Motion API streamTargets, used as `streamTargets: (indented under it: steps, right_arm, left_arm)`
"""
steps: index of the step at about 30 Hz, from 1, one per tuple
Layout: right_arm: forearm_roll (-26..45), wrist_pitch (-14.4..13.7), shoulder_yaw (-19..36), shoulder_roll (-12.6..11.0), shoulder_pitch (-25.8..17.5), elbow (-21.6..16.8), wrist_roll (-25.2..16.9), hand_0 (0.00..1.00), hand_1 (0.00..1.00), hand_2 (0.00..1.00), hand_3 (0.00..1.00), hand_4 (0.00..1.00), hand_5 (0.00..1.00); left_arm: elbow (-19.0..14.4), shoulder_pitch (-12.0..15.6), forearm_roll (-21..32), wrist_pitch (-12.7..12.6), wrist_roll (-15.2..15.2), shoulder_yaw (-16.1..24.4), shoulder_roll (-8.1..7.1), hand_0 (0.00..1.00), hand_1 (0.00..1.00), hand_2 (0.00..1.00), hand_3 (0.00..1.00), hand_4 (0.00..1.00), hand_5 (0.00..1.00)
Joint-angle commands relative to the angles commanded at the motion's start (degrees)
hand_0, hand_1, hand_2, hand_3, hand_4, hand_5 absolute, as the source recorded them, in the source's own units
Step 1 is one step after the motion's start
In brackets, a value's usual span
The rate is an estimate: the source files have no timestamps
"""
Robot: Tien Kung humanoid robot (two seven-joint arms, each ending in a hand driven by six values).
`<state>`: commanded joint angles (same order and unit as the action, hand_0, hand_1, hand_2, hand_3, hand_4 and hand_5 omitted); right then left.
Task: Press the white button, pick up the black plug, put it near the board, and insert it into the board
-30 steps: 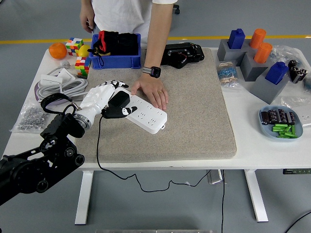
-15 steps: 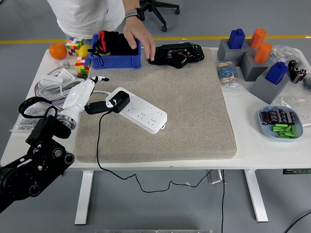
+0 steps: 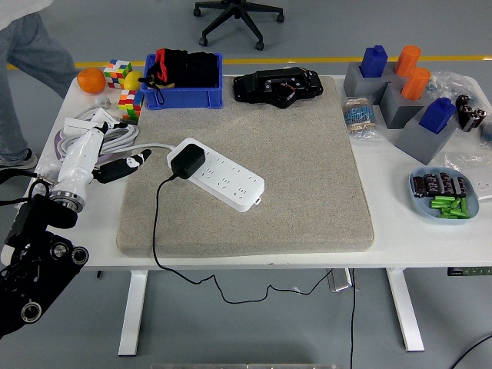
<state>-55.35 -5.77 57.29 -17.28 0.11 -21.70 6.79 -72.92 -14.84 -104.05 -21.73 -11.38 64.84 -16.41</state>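
The white power strip [image 3: 228,181] lies slanted on the grey mat [image 3: 307,169]. The black plug [image 3: 187,160] sits in the strip's left end, and its black cable [image 3: 157,231] runs down over the mat's front edge. My left hand [image 3: 115,150], white with dark fingertips, hovers over the table left of the mat, about a hand's width from the plug. Its fingers are loosely extended and hold nothing. I cannot make out the strip's button. My right arm is out of view.
A blue bin [image 3: 184,96] and a black device [image 3: 278,84] stand at the back. Coiled white cable [image 3: 108,138], cubes and an orange [image 3: 91,79] are at far left. Grey blocks [image 3: 407,108] and a parts dish [image 3: 442,194] are on the right. A person's leg [image 3: 23,69] shows at top left.
My left hand let go of the plug and drew back left off the mat. The person's hand left the strip, passed the blue bin, and the person walked off to the left.
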Motion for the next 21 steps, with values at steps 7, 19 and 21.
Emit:
streamTargets:
  steps: [7,19,21]
  right_arm:
    - [-0.1,0.1,-0.2,-0.1,1.2,-0.1,0.2,0.556,0.479,0.496,0.497,0.639,0.388]
    - [-0.7,0.1,0.6,-0.1,0.3,-0.4,0.2,0.556,0.479,0.496,0.497,0.64,0.388]
    - [-0.7,0.2,0.8,0.0,0.3,-0.5,0.2,0.555,0.48,0.497,0.499,0.64,0.388]
  left_arm:
    - [-0.9,1.7,0.1,-1.2,2.2,6.4,0.84,0.866,0.903,0.848,0.786,0.87,0.502]
    - [-2.3,4.9,-0.3,-1.1,4.0,10.1,1.71,0.862,0.893,0.84,0.778,0.869,0.496]
    - [-2.3,5.1,-0.5,-0.7,4.1,10.8,1.95,0.867,0.893,0.84,0.776,0.871,0.487]
